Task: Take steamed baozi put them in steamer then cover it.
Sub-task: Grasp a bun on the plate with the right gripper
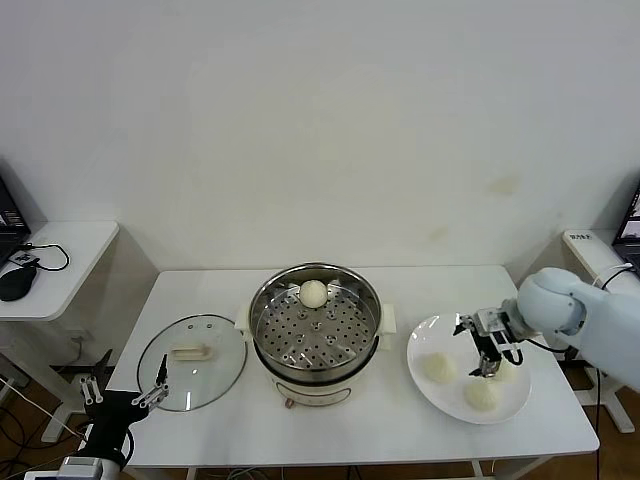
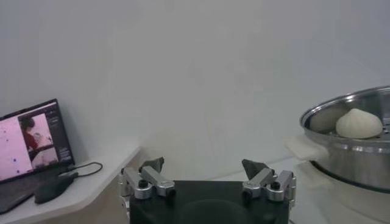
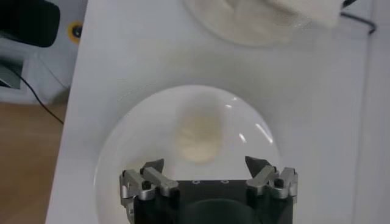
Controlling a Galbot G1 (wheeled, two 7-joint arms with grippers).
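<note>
Altogether three baozi (image 1: 437, 367) plated, one baozi (image 1: 314, 293) steamer (image 1: 315, 316)

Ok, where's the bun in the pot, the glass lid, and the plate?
bun in the steamer (image 1: 314, 292), head view, top of the bun
glass lid (image 1: 222, 362), head view, bare glass beside the handle
plate (image 1: 432, 336), head view, bare rim

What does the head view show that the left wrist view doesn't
Only the head view shows the cover lying on the table left of the steamer, the white plate with three baozi, and the right gripper open above them. Both views show a lit laptop on a side desk. Both share the steamer with one baozi inside, and the open left gripper parked off the table's near-left corner.
</note>
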